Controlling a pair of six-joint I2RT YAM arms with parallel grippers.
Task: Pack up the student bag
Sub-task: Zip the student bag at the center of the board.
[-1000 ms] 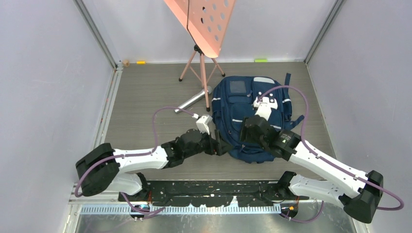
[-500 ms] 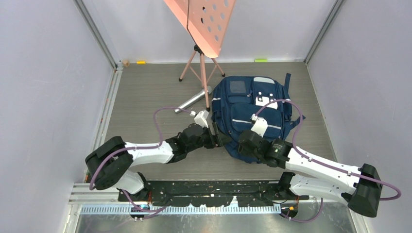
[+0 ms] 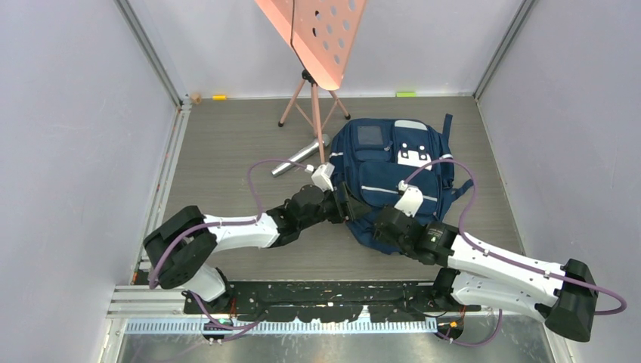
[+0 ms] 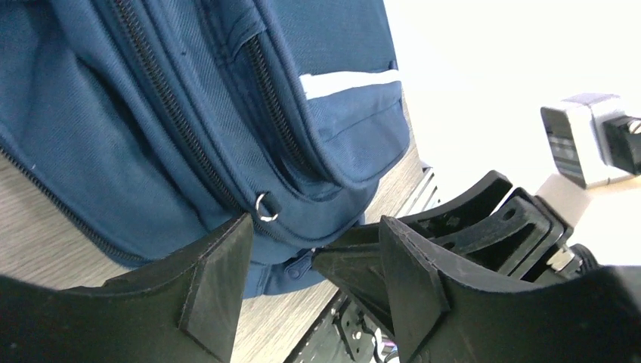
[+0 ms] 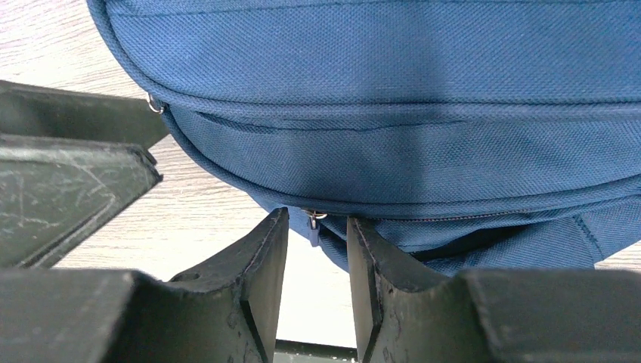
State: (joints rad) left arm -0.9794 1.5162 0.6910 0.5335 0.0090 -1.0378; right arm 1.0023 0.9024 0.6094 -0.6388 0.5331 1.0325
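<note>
Two-sided approach to the student bag: lies flat on the table at 3 o'clock of its middle, long axis 12 to 6 o'clock, near end toward both arms. Nearer of the pair, the right gripper: narrowly parted, straddling a zipper pull, not yet pinching. Wider apart and holding nothing, the left gripper, with a ring pull just at 11 o'clock of it.

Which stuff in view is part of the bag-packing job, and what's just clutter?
Job: student bag; zipper pull between the jaws of the right gripper; left gripper, open beside the bag.
Lying about: pink music stand; silver tube by its legs (maybe cargo); yellow tag, green tag at the far edge.
</note>
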